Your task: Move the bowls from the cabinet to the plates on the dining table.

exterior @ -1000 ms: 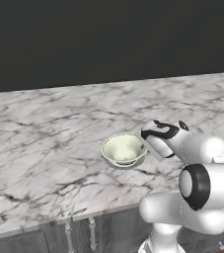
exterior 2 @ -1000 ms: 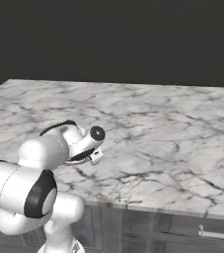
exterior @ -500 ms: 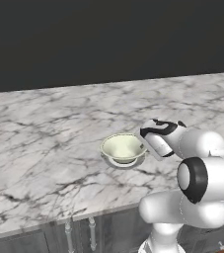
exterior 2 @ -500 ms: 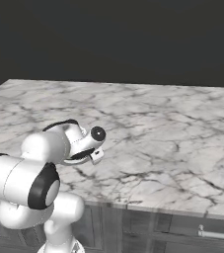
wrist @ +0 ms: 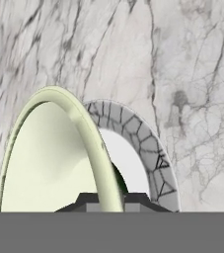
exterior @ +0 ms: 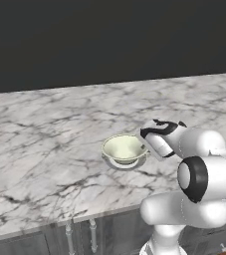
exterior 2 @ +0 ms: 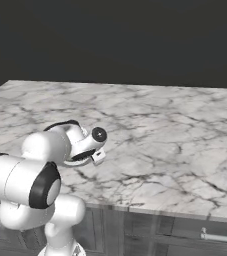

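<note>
While gripper [wrist: 111, 200] pinches bowl [exterior: 124, 148] rim | bowl over plate [wrist: 148, 148] | dining table [exterior: 45, 149] around

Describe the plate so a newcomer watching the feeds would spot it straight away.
Start at the broad white marble table with grey veining; near its front edge sits a pale cream-green glazed bowl. The small flat grey-white round plate lies directly under that bowl, its crackle-patterned rim showing beside the bowl's flared edge, which the hand grips.
</note>
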{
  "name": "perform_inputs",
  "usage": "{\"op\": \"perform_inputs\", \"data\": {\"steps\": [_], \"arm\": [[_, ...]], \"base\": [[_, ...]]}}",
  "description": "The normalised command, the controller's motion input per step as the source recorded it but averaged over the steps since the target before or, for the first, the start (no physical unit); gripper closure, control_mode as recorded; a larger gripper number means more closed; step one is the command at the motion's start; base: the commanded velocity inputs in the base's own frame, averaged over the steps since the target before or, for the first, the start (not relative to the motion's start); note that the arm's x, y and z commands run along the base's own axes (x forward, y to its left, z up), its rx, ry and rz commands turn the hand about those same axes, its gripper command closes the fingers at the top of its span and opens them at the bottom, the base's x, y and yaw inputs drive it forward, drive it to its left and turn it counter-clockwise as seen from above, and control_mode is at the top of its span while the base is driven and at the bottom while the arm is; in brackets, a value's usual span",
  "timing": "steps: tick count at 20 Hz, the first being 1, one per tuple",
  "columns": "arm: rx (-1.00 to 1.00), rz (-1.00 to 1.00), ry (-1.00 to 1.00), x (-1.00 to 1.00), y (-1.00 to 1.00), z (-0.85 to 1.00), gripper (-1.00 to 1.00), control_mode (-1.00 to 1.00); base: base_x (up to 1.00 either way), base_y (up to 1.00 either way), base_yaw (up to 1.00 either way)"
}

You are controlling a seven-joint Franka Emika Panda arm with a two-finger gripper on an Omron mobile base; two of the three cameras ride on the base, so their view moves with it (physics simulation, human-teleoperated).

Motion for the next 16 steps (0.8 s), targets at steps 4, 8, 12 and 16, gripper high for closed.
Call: {"op": "perform_inputs", "data": {"steps": [4,8,12,16], "arm": [[-0.02,-0.03,0.0,0.21,0.01,-0.15,1.0,-1.0],[0.0,-0.01,0.0,0.05,0.01,-0.04,1.0,-1.0],[0.0,0.0,0.0,0.0,0.0,0.0,1.0,-1.0],[0.0,0.0,0.0,0.0,0.0,0.0,-1.0,-1.0]], "base": [[0.0,0.0,0.0],[0.0,0.0,0.0],[0.0,0.0,0.0],[0.0,0.0,0.0]]}}
